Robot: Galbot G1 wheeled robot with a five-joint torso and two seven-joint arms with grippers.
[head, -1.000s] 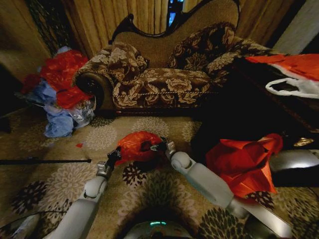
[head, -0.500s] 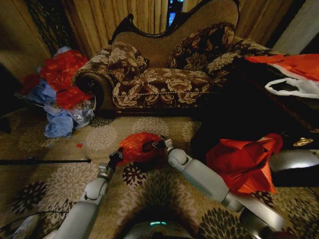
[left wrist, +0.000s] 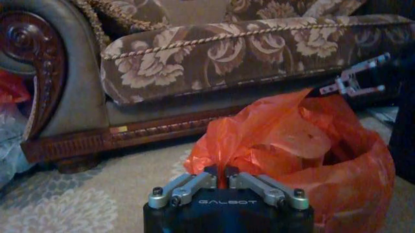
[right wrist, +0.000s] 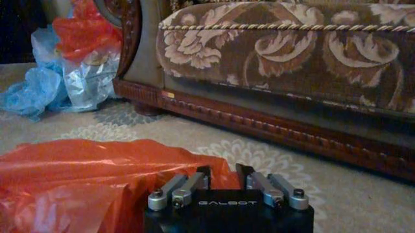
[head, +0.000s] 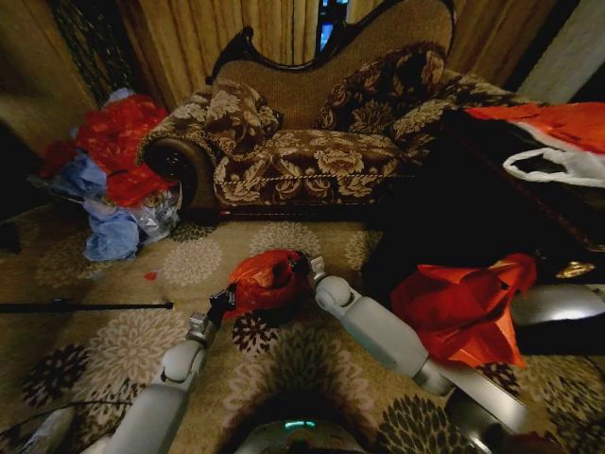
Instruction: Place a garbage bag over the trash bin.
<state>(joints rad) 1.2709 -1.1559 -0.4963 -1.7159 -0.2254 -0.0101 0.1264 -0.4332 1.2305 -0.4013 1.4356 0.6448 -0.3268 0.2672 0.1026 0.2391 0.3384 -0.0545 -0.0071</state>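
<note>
Left claw (left wrist: pixel 224 180): fingers closed on a pinched fold of the bag (left wrist: pixel 304 145) at its near edge. In the head view the left claw (head: pixel 221 303) sits at the bag's 8 o'clock.

Right claw (right wrist: pixel 224 178): fingers partly open, closing on the red film between them. In the head view the right claw (head: pixel 304 268) sits at the bag's (head: pixel 267 279) 2 o'clock. The two claws lie on opposite sides of the mouth.

Bag: it stands on the carpet (head: pixel 189 331) in front of the sofa (head: pixel 312 156), mouth upward and partly spread, as the left wrist view shows. The film bulges round, as if draped on a form. The bin is not distinguishable under the plastic; only a dark patch appears at the bag's lower edge in the head view.

Judged step: taking hold of the bag with the right claw while the left claw holds it.

Procedure for a good result:
- Make both grips firm; thin glossy film slips easily.
- Move the claws apart evenly, toward 8 and 2 o'clock, so the mouth opens round and not as a slit.
- Lower both sides together so the hem passes below the rim on each side.
- Avoid sharp pulls; the film may tear at the pinch points or tip a light bin.
</note>
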